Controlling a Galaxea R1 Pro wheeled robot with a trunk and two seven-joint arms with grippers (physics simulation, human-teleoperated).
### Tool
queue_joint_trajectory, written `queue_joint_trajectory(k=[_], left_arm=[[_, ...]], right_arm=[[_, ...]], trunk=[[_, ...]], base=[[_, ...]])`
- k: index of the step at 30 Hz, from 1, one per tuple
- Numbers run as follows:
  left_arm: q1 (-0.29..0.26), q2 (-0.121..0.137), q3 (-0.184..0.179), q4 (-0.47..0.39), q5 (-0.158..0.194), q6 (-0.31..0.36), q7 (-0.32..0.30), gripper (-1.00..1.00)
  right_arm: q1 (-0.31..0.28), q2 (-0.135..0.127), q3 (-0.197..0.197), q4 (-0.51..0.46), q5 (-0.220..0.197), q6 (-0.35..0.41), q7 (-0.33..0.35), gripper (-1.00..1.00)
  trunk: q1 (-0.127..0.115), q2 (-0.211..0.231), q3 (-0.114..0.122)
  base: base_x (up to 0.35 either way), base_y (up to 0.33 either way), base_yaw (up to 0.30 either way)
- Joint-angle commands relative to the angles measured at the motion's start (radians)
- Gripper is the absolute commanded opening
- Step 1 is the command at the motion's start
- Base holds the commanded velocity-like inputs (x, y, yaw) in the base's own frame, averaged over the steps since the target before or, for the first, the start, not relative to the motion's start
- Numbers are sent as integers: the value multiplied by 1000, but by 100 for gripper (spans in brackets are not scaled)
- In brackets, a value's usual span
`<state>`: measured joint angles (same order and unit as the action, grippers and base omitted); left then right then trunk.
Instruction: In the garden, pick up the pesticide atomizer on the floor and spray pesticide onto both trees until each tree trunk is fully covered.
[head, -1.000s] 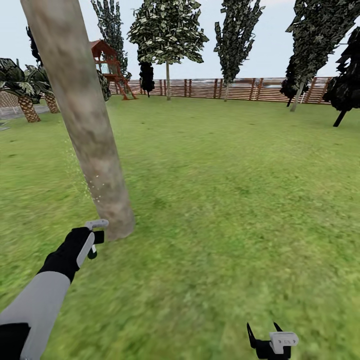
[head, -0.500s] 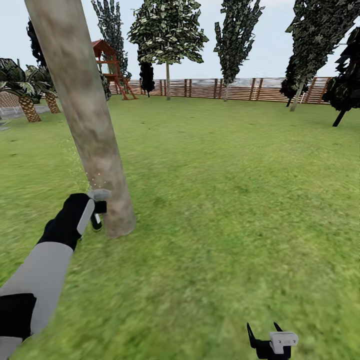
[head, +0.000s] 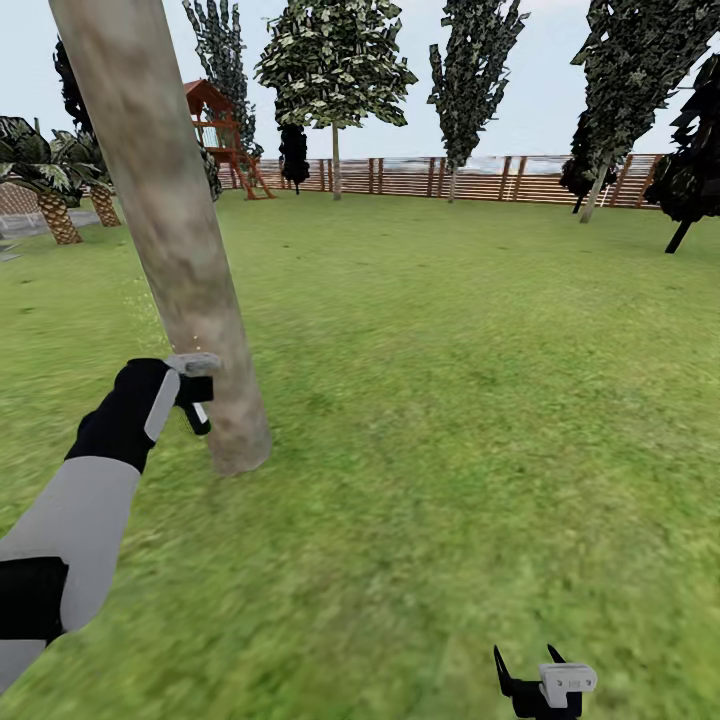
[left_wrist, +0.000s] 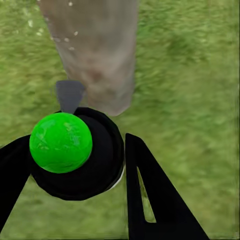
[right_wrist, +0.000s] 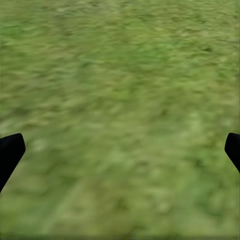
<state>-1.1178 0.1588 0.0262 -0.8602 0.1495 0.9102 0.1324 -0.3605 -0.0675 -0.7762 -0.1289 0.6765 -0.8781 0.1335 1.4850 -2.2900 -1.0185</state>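
A thick pale grey-beige tree trunk (head: 180, 250) leans up from the grass at the left. My left gripper (head: 188, 388) is shut on the pesticide atomizer (head: 197, 410), a small dark bottle with a bright green ball-shaped top and a grey nozzle, held right beside the lower trunk. A few spray specks float between the nozzle and the bark. In the left wrist view the atomizer (left_wrist: 92, 160) sits between the black fingers (left_wrist: 150, 200), its nozzle pointing at the tree trunk (left_wrist: 97, 55). My right gripper (head: 535, 682) hangs open low over grass, with nothing between its fingertips (right_wrist: 10, 150).
Lawn spreads wide to the right and ahead. A red-brown slat fence (head: 480, 178) closes the far side, with several trees (head: 335, 60) along it. A wooden play tower (head: 215, 125) and palm-like plants (head: 45, 180) stand at the far left.
My left arm has lifted the atomizer up along the trunk, from near its base to a higher spot. The spray specks have thinned. The right gripper has not moved.
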Motion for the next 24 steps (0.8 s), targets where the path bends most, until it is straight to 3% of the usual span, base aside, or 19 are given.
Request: queue_joint_trajectory(k=[1, 4, 6, 8, 13, 19, 24], left_arm=[[-1, -2, 0, -2, -5, 14, -9, -100], [-21, -28, -1, -13, -8, 64, -40, -100], [-34, -27, -1, -14, -12, 70, -44, -100], [-41, -19, 1, -12, -15, 71, -45, -100], [-61, 68, 6, -14, -6, 76, -48, -100], [-68, 55, -2, -18, -14, 74, -41, -100], [-68, 65, -1, -73, -16, 77, -41, -100]], right_arm=[[0, 0, 0, 0, 0, 0, 0, 100], [0, 0, 0, 0, 0, 0, 0, 100], [0, 0, 0, 0, 0, 0, 0, 100], [0, 0, 0, 0, 0, 1, 0, 100], [0, 0, 0, 0, 0, 1, 0, 100], [0, 0, 0, 0, 0, 1, 0, 100], [0, 0, 0, 0, 0, 1, 0, 100]], trunk=[[0, 0, 0], [0, 0, 0], [0, 0, 0], [0, 0, 0], [0, 0, 0], [0, 0, 0], [0, 0, 0]], base=[[0, 0, 0], [0, 0, 0], [0, 0, 0], [0, 0, 0], [0, 0, 0], [44, 0, 0], [153, 0, 0]])
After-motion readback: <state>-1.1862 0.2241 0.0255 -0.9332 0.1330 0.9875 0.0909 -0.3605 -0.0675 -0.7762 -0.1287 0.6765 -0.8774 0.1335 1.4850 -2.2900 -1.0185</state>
